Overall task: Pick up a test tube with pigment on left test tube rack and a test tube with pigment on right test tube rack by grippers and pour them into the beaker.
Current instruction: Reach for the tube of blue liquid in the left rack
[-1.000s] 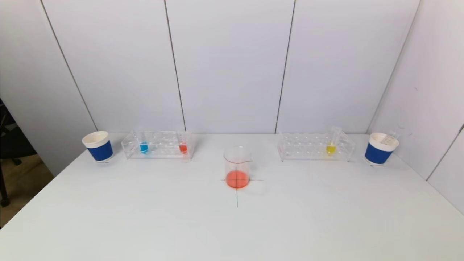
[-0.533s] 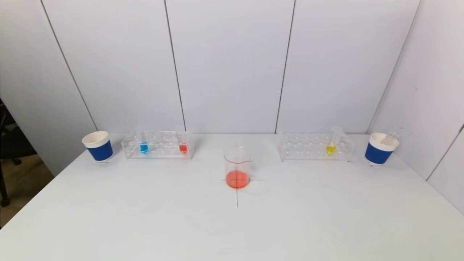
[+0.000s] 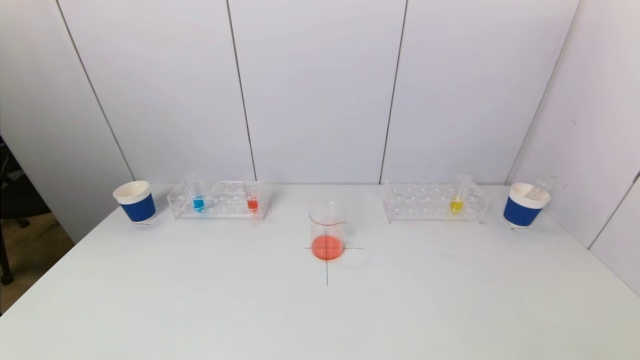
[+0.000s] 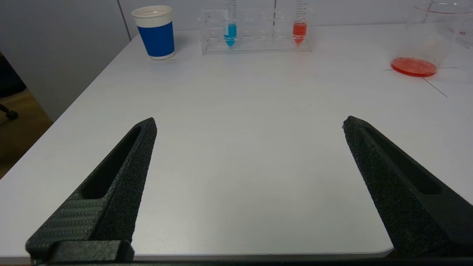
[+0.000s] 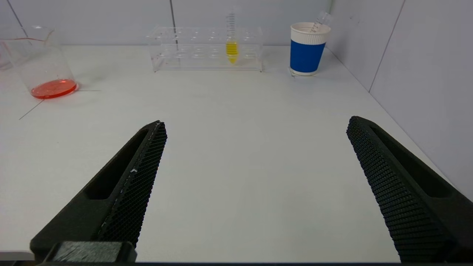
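Observation:
The clear left rack [image 3: 218,200] holds a blue-pigment tube [image 3: 198,202] and a red-pigment tube [image 3: 252,203]; both show in the left wrist view, blue [image 4: 230,29] and red [image 4: 299,28]. The clear right rack [image 3: 434,202] holds a yellow-pigment tube [image 3: 456,204], also in the right wrist view [image 5: 231,47]. The glass beaker [image 3: 327,231] with red liquid stands at the table's middle on a cross mark. My left gripper [image 4: 249,123] is open and empty over the table's near left edge. My right gripper [image 5: 257,123] is open and empty over the near right edge. Neither shows in the head view.
A blue paper cup [image 3: 135,202] stands left of the left rack. Another blue cup [image 3: 525,205] with an empty tube in it stands right of the right rack, near the side wall [image 5: 425,66]. The table's left edge [image 4: 74,99] drops to the floor.

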Robot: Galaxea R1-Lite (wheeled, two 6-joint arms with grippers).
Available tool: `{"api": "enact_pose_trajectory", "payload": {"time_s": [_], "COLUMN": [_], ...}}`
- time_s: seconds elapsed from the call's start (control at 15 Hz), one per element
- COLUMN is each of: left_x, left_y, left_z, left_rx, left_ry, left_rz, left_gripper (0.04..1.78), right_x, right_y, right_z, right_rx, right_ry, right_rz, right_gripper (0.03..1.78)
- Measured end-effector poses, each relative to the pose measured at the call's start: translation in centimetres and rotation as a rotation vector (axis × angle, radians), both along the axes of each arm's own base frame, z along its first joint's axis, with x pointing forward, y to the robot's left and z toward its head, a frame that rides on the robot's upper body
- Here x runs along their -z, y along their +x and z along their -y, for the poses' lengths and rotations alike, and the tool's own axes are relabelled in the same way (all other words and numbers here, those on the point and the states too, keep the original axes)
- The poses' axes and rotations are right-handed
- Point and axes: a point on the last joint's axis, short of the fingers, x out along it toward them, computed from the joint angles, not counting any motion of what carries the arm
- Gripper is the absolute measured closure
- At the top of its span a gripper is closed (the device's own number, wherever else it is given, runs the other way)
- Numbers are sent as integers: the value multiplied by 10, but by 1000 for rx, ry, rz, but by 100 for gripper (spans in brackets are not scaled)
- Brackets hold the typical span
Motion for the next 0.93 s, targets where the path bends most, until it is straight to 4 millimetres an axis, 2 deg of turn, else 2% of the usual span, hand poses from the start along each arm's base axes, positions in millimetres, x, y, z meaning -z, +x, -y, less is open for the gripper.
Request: {"api": "enact_pose_trajectory", "payload": {"time_s": [0.93], "left_x": [0], "left_y": [0], "left_z": [0], "left_rx": [0], "left_ry": [8], "left_rz": [0], "left_gripper": [6], "right_x": [0], "right_y": [0], "right_z": [0], "right_rx": [0], "right_ry": [0], "right_rz": [0], "right_gripper": [4]}}
